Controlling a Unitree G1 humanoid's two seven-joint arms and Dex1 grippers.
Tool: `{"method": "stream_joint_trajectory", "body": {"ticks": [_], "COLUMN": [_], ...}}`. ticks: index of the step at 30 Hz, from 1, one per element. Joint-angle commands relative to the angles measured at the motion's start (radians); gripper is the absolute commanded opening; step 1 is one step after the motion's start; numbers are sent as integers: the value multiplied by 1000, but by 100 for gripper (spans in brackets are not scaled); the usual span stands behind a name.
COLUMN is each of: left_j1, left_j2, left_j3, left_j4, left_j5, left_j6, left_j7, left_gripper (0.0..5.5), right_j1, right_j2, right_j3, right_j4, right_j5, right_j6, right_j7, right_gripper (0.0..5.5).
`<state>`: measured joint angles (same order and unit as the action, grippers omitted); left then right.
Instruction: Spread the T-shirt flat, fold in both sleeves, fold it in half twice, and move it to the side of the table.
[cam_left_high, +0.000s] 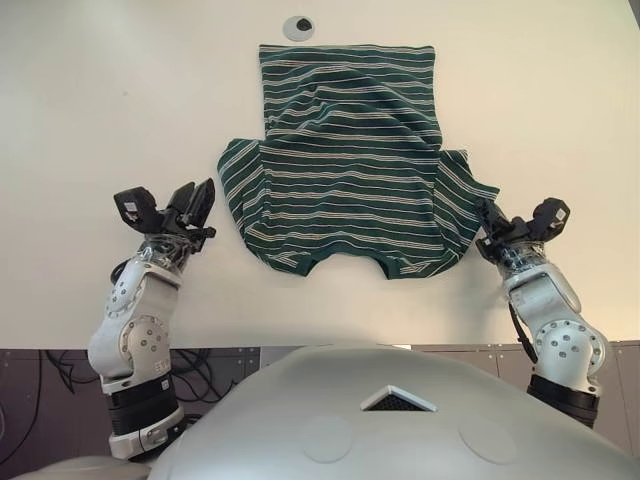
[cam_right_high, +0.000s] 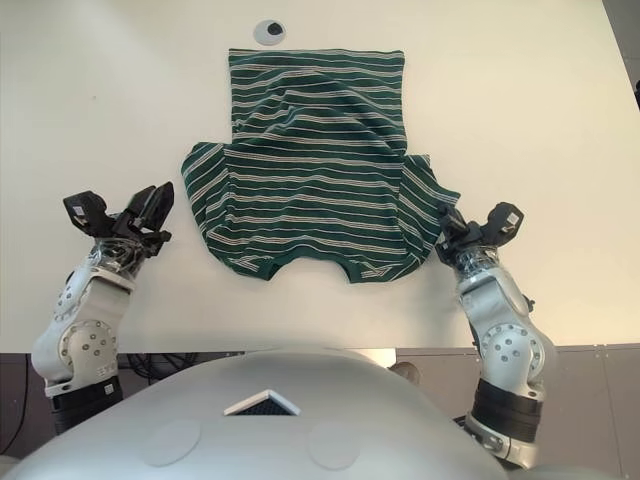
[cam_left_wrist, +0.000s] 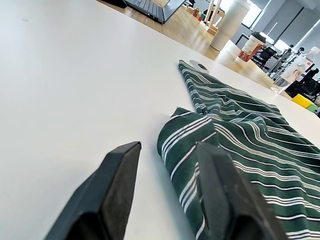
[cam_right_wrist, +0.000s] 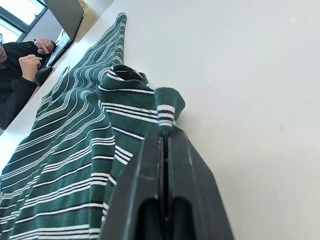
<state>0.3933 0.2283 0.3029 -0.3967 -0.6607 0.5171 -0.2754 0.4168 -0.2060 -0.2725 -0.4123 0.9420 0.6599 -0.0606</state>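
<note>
The T-shirt (cam_left_high: 345, 160) lies rumpled on the table (cam_left_high: 100, 100); the right gripper (cam_right_wrist: 164, 132), seemingly pinching only a sleeve tip (cam_right_wrist: 167, 102), could lose it when pulling, while the left gripper (cam_left_high: 197, 192) gapes empty beside the other sleeve (cam_left_high: 237, 165).

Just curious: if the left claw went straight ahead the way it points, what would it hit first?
Probably the shirt's near sleeve, lying just ahead of the open left gripper, though depth is unclear.
</note>
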Motion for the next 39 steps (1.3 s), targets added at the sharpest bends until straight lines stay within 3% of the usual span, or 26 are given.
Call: {"method": "stream_joint_trajectory", "body": {"ticks": [1, 10, 22, 27, 34, 39], "left_j1": [-11, -12, -3, -2, 9, 16], "left_j2": [-2, 6, 3, 1, 3, -12], "left_j3": [-5, -12, -20, -32, -22, 13], "left_j4": [15, 7, 0, 3, -14, -19], "left_j5": [10, 10, 13, 16, 8, -68], "left_j6": [-13, 0, 7, 10, 17, 55], "left_j7": [-9, -18, -15, -14, -5, 1], "left_gripper": [199, 199, 199, 199, 199, 268], "right_j1": [18, -52, -48, -73, -64, 4], "right_j2": [-4, -85, -214, -220, -158, -135], "right_j3": [48, 318, 562, 585, 503, 419], "right_j4": [11, -288, -273, -229, -269, -380], "right_j5": [-76, -470, -680, -736, -665, -606], "right_j6": [6, -90, -8, -15, -23, -38], "right_j7": [24, 72, 195, 234, 266, 262], "right_gripper": [2, 2, 2, 2, 119, 201]}}
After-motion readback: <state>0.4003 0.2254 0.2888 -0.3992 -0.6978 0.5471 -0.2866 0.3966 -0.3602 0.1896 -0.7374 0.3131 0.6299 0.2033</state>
